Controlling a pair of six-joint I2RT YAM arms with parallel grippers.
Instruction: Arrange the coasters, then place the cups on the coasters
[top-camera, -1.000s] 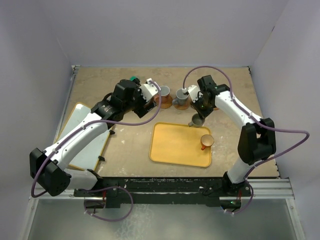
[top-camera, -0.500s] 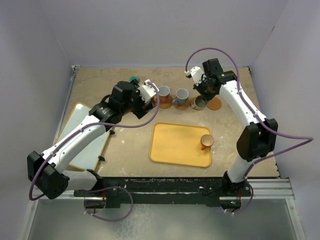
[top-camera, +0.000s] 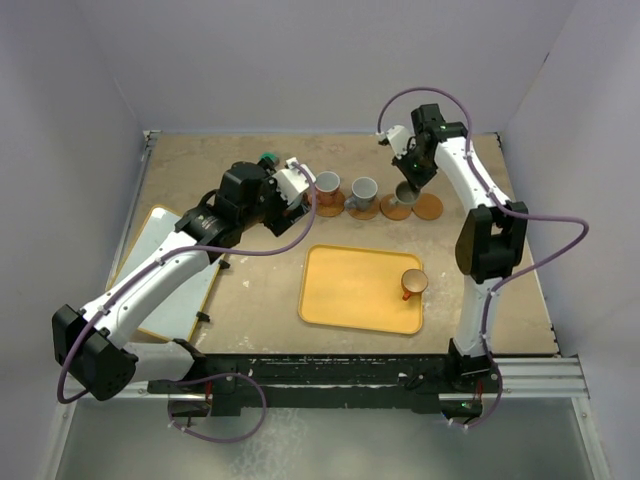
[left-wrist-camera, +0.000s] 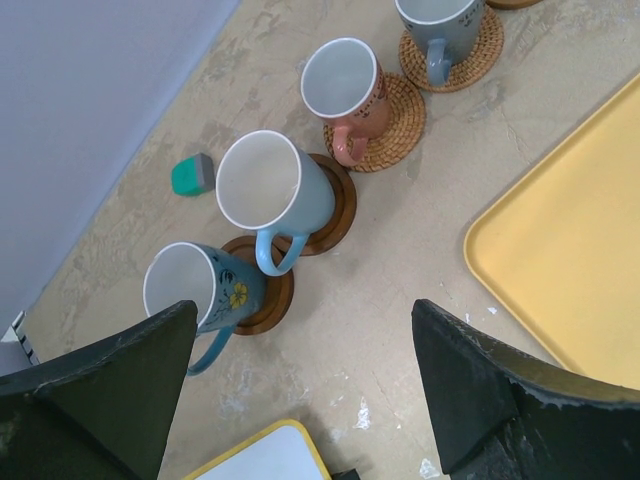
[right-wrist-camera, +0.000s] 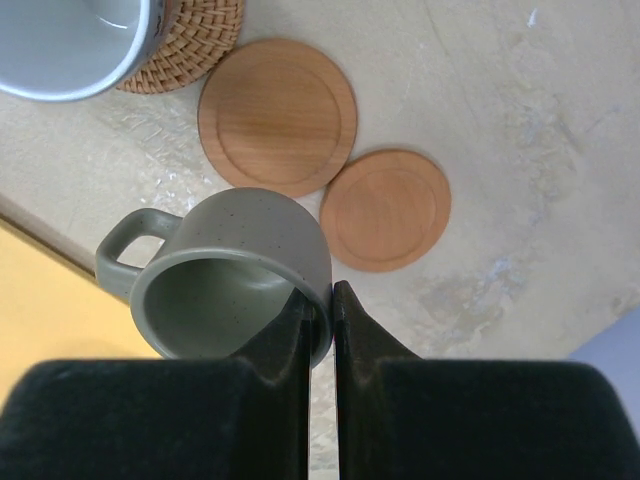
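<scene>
The grey cup (right-wrist-camera: 230, 280) hangs by its rim from my right fingers (right-wrist-camera: 338, 305), pinched shut on the wall opposite its handle, with two bare coasters (right-wrist-camera: 277, 115) just beyond the fingertips. A second ago it hung at the edge of the yellow tray (top-camera: 350, 290), which now lies well back toward my base with the orange cup (top-camera: 413, 283) on it. My left fingers (top-camera: 297, 186) gape wide, holding nothing, above four filled coasters (left-wrist-camera: 400, 125), the nearest blue cup (left-wrist-camera: 195, 290) showing a yellow flower.
</scene>
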